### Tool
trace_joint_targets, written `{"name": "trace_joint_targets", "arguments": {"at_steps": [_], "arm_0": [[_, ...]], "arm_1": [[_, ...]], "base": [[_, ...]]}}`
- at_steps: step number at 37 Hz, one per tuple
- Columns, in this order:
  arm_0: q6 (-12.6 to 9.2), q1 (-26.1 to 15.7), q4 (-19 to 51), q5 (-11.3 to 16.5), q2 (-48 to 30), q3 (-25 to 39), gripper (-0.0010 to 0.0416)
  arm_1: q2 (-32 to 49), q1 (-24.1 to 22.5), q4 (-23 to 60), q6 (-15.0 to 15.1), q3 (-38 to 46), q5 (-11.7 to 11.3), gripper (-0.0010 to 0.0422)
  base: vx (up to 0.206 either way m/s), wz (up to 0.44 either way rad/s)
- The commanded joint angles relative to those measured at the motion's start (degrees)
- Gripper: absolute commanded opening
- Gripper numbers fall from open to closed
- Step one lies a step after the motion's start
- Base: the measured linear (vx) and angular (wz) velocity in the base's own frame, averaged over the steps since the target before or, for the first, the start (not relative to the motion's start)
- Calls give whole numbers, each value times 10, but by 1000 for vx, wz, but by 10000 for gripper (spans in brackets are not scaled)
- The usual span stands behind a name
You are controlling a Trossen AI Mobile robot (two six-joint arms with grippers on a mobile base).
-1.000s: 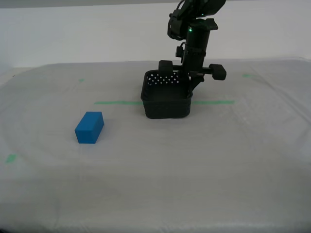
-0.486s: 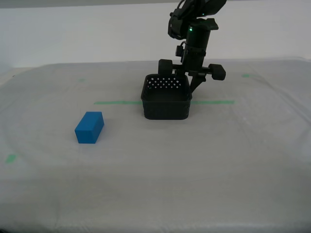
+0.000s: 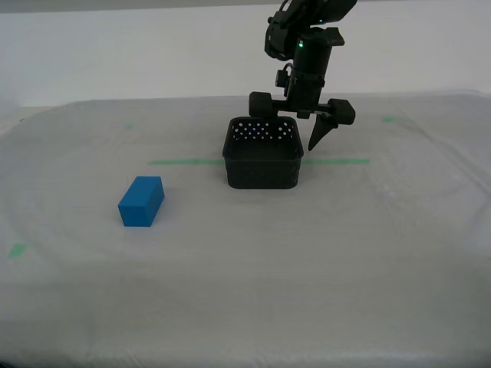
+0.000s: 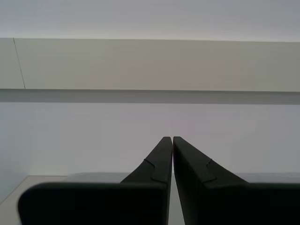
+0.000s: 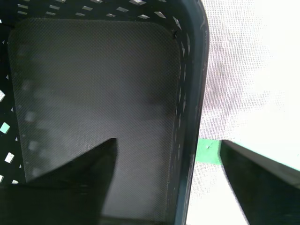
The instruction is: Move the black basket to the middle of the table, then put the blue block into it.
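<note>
My first gripper (image 3: 301, 132) straddles the black basket's (image 3: 262, 165) wall, jaws released; blue block (image 3: 141, 201) sits at its 8 o'clock on the bench (image 3: 307, 261) — my second gripper's (image 4: 168, 140) jaws clenched, empty.

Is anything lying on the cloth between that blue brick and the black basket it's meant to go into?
Nothing visible does. Between the blue block and the black basket there is only bare table cloth and a green tape line.

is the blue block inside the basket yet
No, the blue block lies on the table cloth toward the exterior view's left, apart from the black basket, whose floor shows bare in the first wrist view.
</note>
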State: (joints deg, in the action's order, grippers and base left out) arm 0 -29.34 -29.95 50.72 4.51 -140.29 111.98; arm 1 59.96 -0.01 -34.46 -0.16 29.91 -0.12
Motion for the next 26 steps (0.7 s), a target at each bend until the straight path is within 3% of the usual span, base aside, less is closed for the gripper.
{"name": "trace_joint_targets", "arguments": {"at_steps": [1, 3, 7, 10, 16, 21, 26], "arm_0": [[10, 0, -1, -2, 1, 0, 386], [21, 0, -3, -1, 1, 0, 412], [25, 0, -5, -1, 1, 0, 372], [23, 0, -7, 0, 1, 0, 365], [26, -1, -8, -1, 1, 1, 405], [30, -1, -8, 0, 7, 1, 390], [38, -1, -5, 2, 23, 1, 404]], "arm_1": [[0, 0, -3, 2, 1, 0, 0], [0, 0, -3, 2, 1, 0, 0], [0, 0, -3, 2, 1, 0, 0], [0, 0, -3, 2, 1, 0, 0], [0, 0, -3, 2, 1, 0, 0], [0, 0, -3, 2, 1, 0, 0], [0, 0, -3, 2, 1, 0, 0]], "base": [[0, 0], [0, 0], [0, 0], [0, 0], [0, 0], [0, 0], [0, 0]]}}
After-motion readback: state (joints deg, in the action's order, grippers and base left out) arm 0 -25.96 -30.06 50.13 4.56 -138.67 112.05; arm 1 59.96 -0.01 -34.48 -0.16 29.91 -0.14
